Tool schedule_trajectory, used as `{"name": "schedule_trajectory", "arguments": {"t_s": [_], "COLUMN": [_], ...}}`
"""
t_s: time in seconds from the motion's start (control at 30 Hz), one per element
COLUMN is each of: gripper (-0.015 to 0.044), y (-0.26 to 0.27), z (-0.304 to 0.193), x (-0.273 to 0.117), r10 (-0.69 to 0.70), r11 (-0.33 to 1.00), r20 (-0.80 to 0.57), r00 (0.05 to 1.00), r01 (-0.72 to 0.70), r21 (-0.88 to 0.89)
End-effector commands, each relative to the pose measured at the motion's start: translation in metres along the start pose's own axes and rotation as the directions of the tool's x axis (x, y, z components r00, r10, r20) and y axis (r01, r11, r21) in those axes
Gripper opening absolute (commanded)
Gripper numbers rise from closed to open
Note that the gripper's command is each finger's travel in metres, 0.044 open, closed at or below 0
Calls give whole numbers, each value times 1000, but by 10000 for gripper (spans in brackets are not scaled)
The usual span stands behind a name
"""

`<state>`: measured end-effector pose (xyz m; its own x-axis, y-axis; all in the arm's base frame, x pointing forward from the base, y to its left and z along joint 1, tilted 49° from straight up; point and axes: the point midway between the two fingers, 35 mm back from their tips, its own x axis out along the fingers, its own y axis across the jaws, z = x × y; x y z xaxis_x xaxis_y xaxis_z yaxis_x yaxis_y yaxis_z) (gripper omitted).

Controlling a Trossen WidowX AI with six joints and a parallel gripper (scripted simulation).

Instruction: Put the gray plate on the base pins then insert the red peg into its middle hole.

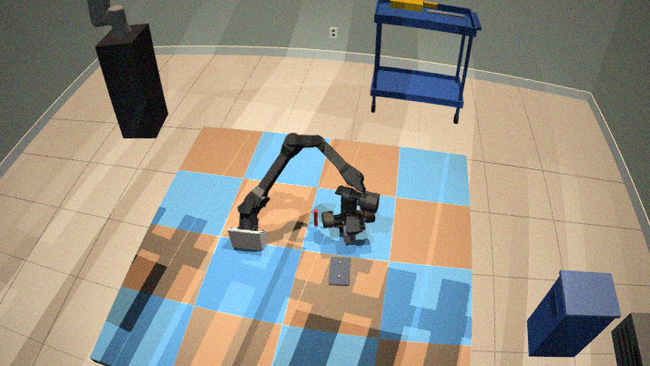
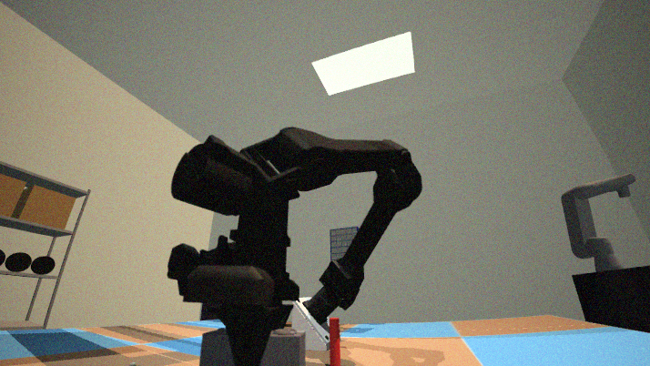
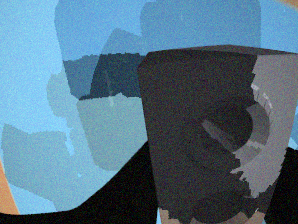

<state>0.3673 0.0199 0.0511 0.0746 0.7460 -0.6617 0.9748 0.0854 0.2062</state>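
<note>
Between the pincer's [image 1: 350, 241] [image 2: 252, 357] [image 3: 218, 152] fingers, pinched, sits the gray plate [image 2: 288, 350] [image 3: 185, 100], long axis roughly twelve-to-six in the wrist view. Farther off, in the top view, the two-pinned base [image 1: 340, 269] lies toward half past six, likewise lengthwise twelve-to-six.

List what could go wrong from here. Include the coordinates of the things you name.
The gripper [image 1: 349, 239] [image 2: 250, 357] [image 3: 196, 140] is shut on the gray plate [image 2: 288, 352] [image 3: 185, 100], which might twist in the grip and miss the pins on the base [image 1: 334, 279]. The red peg [image 1: 315, 218] [image 2: 335, 342] stands upright close to the gripper, so a sideways swing could topple it.
</note>
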Motion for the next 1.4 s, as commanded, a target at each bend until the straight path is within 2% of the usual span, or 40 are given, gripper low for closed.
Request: {"name": "schedule_trajectory", "arguments": {"t_s": [0.0, 1.0, 1.37], "gripper": [0, 0, 0], "y": [0, -10, -12], "z": [3, 5, 27], "x": [-12, -107, -100], "r10": [-6, -8, -7], "r11": [1000, 1000, 1000], "r20": [7, 1, 1], "r00": [1000, 1000, 1000], "r01": [6, 8, 7], "r21": [-4, -4, 25]}}
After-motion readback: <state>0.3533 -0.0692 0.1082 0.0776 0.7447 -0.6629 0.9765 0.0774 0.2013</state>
